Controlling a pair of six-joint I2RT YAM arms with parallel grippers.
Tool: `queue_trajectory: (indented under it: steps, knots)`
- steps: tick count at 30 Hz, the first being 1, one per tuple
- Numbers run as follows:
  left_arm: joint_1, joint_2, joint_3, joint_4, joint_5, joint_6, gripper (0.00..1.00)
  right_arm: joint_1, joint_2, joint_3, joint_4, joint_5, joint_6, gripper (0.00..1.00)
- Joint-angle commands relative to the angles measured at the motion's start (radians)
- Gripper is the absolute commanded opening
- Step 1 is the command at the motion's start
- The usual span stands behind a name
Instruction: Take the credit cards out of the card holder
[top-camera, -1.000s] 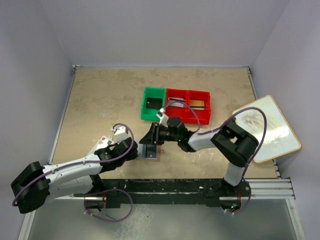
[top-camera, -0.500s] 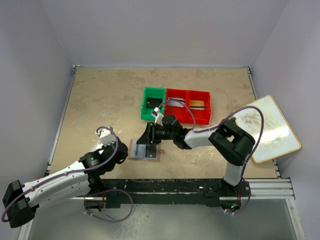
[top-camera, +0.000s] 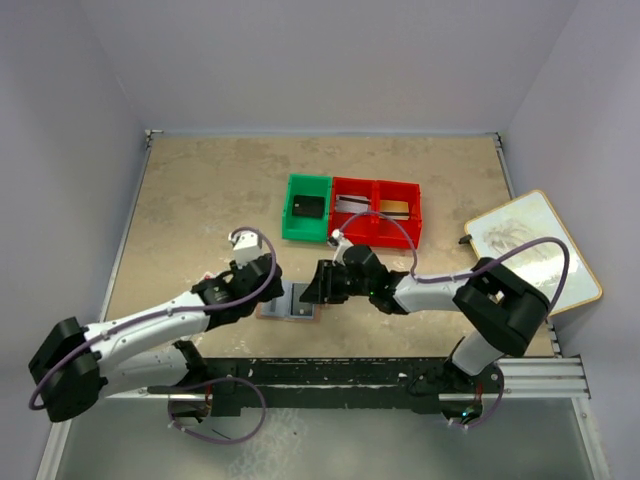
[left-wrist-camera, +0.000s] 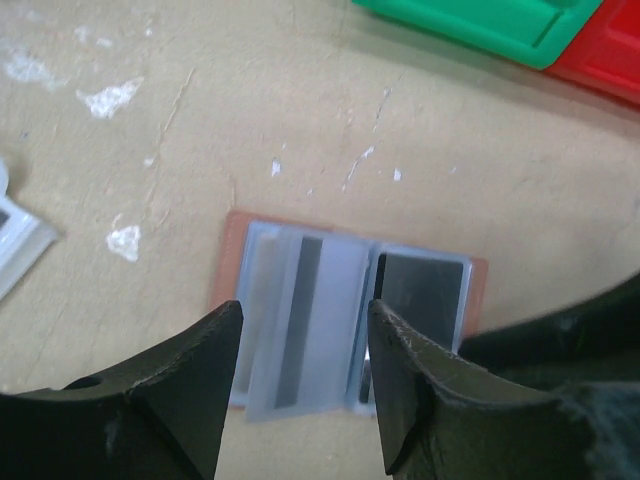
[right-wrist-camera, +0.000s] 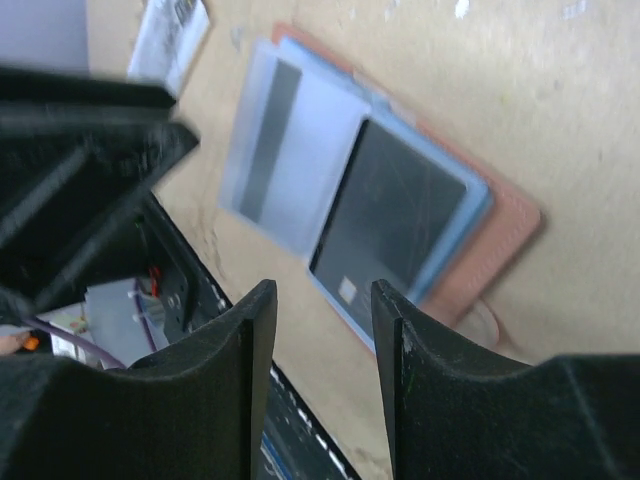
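Clear white packet (left-wrist-camera: 18, 235) lies on the beige speckled tabletop (left-wrist-camera: 150, 150), off to the left of the left hand (left-wrist-camera: 305, 312).

Left hand: black fingers spread, nothing pinched between them. Whether the tips touch anything, cannot tell.

Small reddish-brown folding card holder (left-wrist-camera: 228, 255) sits directly beneath and just ahead of the left hand's fingertips. It lies opened flat on the tabletop, blue-grey lining facing up. The half framed by the left hand's gap carries a pale translucent card (left-wrist-camera: 310, 290) with a dark stripe. The other half carries a dark card (left-wrist-camera: 425, 295).

Right hand (right-wrist-camera: 325, 292): black fingers parted, gripping nothing. It is low over the holder's dark-card side, facing the left hand across the holder.

Green plastic bin (left-wrist-camera: 480, 25) and the red plastic bin (left-wrist-camera: 610, 60) touching it stand farther out, beyond both hands and apart from the holder.
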Motion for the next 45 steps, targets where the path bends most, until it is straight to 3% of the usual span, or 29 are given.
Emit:
queue_trajectory:
  steps: [1, 4, 7, 12, 16, 21, 26, 31, 40, 45]
  knots:
    - [0.125, 0.156, 0.099, 0.128, 0.138, 0.161, 0.51, 0.044, -0.07, -0.058, 0.017, -0.008, -0.021, 0.45]
    - [0.233, 0.266, 0.113, 0.206, 0.285, 0.229, 0.49, 0.119, -0.064, -0.038, 0.002, -0.021, -0.042, 0.45]
    - [0.254, 0.375, 0.169, 0.241, 0.368, 0.303, 0.49, 0.172, -0.04, -0.031, 0.015, -0.013, -0.024, 0.43]
    - [0.255, 0.487, 0.212, 0.207, 0.337, 0.318, 0.46, 0.177, -0.001, -0.075, 0.013, -0.013, 0.024, 0.44]
    - [0.253, 0.479, 0.163, 0.2, 0.35, 0.308, 0.41, 0.114, 0.024, -0.106, -0.004, 0.02, 0.056, 0.46]
    - [0.252, 0.388, 0.058, 0.193, 0.393, 0.25, 0.31, -0.043, 0.015, -0.241, 0.185, -0.033, 0.111, 0.46]
    - [0.205, 0.31, -0.044, 0.278, 0.521, 0.175, 0.25, -0.097, 0.053, -0.156, 0.164, -0.088, 0.046, 0.47]
    - [0.04, 0.293, -0.064, 0.25, 0.445, 0.063, 0.23, -0.135, 0.043, -0.048, -0.002, -0.008, -0.035, 0.48]
    - [-0.074, 0.214, -0.166, 0.4, 0.389, -0.144, 0.27, -0.14, 0.098, 0.2, -0.218, -0.023, -0.247, 0.47]
    - [-0.088, 0.163, -0.104, 0.22, 0.238, -0.137, 0.27, -0.14, 0.05, 0.251, -0.363, 0.114, -0.284, 0.47]
